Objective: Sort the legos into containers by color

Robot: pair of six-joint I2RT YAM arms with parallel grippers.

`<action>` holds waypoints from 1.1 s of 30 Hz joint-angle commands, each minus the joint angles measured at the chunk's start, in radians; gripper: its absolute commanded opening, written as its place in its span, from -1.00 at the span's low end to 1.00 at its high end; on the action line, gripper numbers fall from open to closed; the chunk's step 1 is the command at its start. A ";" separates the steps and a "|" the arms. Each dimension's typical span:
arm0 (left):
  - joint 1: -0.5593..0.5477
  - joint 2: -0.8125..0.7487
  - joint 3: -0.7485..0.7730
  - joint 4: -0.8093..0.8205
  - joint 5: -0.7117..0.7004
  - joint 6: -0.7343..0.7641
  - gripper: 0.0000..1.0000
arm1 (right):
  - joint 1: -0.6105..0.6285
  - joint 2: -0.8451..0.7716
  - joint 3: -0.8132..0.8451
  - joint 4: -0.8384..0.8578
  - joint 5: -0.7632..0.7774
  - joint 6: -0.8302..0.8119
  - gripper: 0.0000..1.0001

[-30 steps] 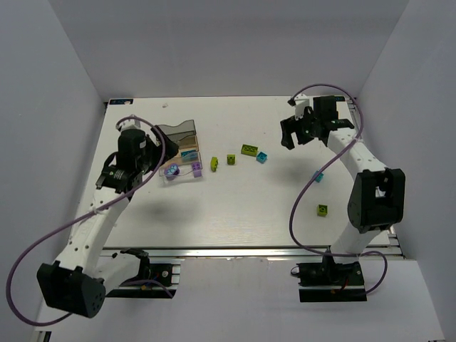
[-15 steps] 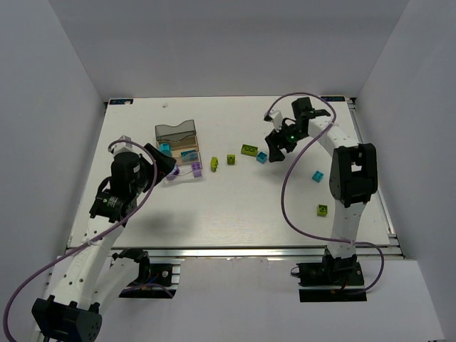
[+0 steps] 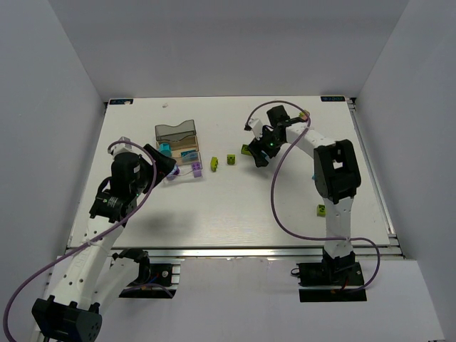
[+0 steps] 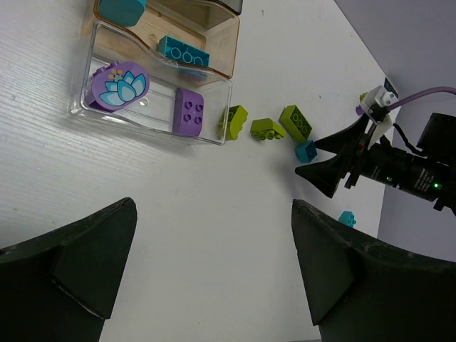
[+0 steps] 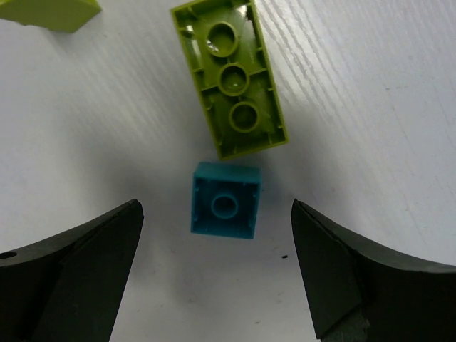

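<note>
Cyan brick [image 5: 226, 207], underside up, below spread right tool [image 5: 215, 228].

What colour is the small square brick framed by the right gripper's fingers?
Cyan-blue. The brick shows best in the right wrist view.

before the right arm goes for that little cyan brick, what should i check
1. Right gripper open: ok, the jaws are spread wide and hold nothing.
2. Cyan brick between the jaws: ok, roughly centred, underside up.
3. Lime brick out of the closing path: ok, it lies beyond the cyan brick, not between the jaws, but very close to it.
4. Gripper low enough to close on the brick: cannot tell from these views.
5. Tan bin has room: ok, it holds cyan bricks and has bare floor.
6. Left gripper out of the way: cannot tell; it is open and empty, near the bins.
</note>
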 commanded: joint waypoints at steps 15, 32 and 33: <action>0.002 -0.015 -0.007 -0.021 -0.026 -0.007 0.96 | 0.006 0.023 0.007 0.067 0.054 0.020 -0.11; 0.004 -0.064 -0.007 -0.053 -0.049 0.013 0.96 | 0.110 -0.274 -0.111 0.135 -0.263 -0.085 -1.00; 0.004 -0.066 -0.006 -0.056 -0.049 0.013 0.96 | 0.127 -0.277 -0.109 0.156 -0.276 -0.075 -1.00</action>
